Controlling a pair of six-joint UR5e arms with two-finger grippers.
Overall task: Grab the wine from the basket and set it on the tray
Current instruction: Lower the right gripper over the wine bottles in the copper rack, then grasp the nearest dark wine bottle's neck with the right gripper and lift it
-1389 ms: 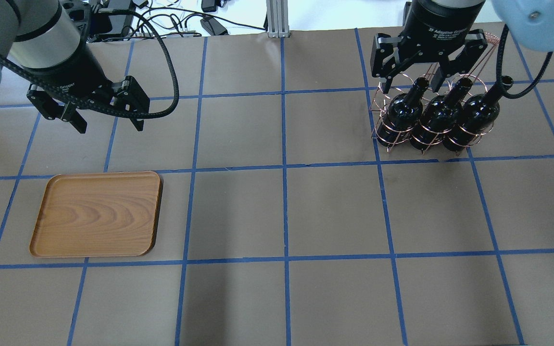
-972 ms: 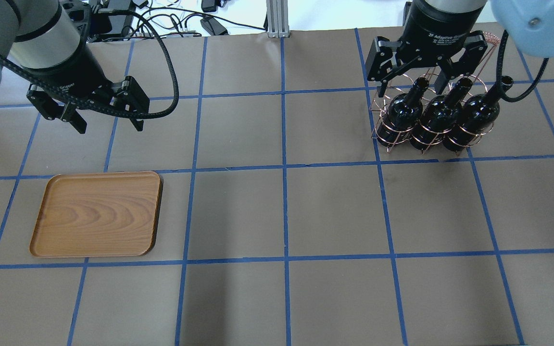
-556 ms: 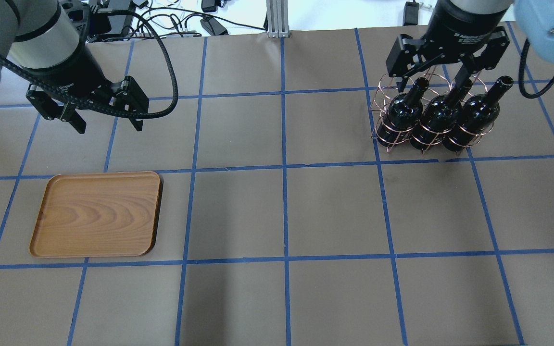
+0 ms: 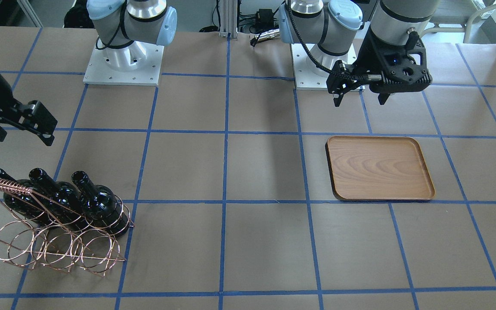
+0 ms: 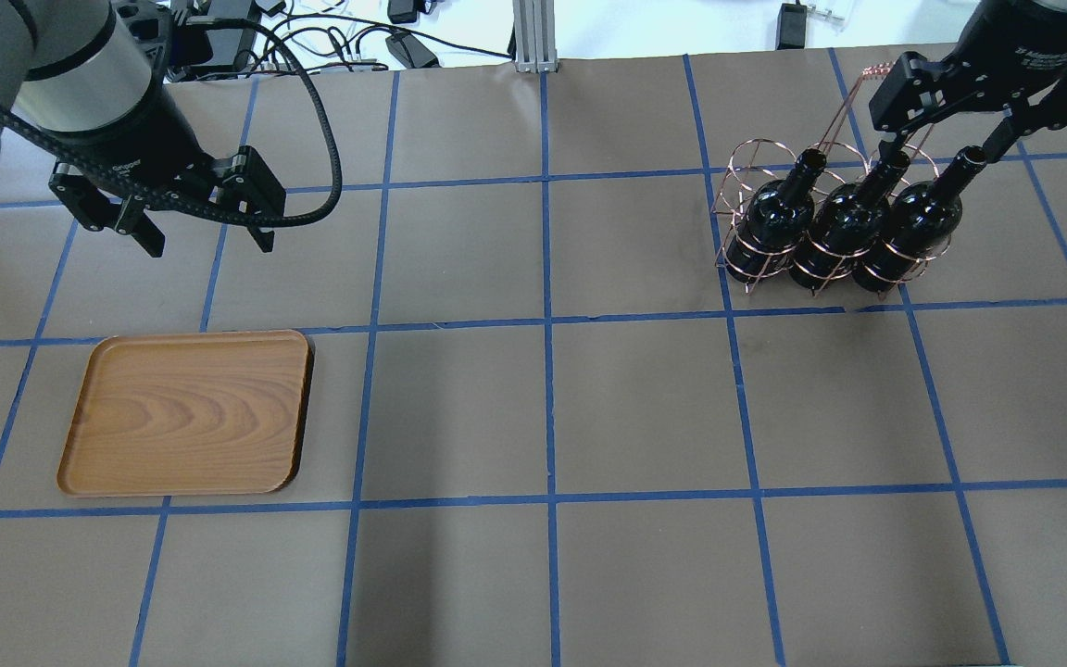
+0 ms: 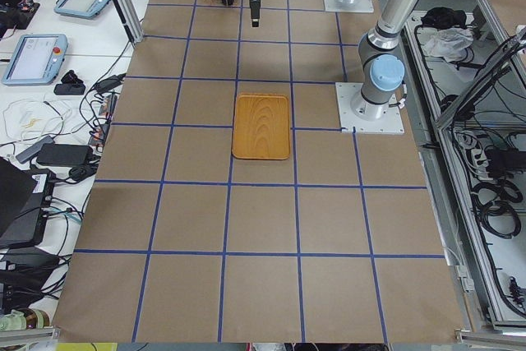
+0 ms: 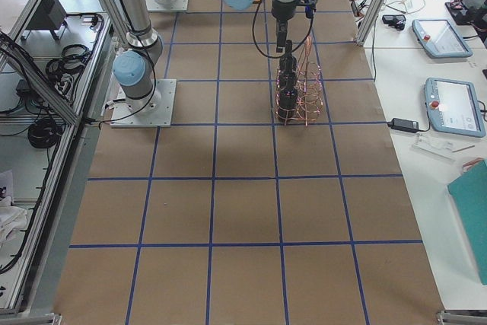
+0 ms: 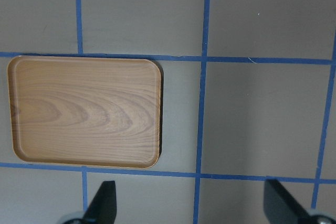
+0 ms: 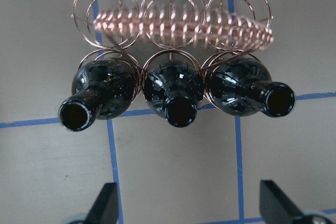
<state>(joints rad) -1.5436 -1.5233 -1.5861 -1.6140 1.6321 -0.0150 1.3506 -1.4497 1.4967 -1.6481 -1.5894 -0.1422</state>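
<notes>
Three glossy black wine bottles stand upright in the copper wire basket point(image 5: 735, 167) at the table's right: left bottle point(image 5: 774, 218), middle bottle point(image 5: 844, 222), right bottle point(image 5: 913, 222). My right gripper point(image 5: 941, 148) is open and empty, hovering above and behind the middle and right bottle necks. The right wrist view looks down on the three bottle mouths point(image 9: 180, 111) and the basket's coiled handle point(image 9: 184, 24). The wooden tray point(image 5: 186, 412) lies empty at the left. My left gripper point(image 5: 211, 248) is open and empty, behind the tray.
The table is brown paper with a blue tape grid point(image 5: 547, 320). Cables and boxes lie beyond the far edge point(image 5: 357, 37). A metal post point(image 5: 529, 37) stands at the back centre. The arm bases point(image 4: 123, 60) are bolted on the robot's side.
My right gripper has moved to the right and away from over the left and middle bottle necks, staying open. The left arm, bottles, basket and tray have not moved.
</notes>
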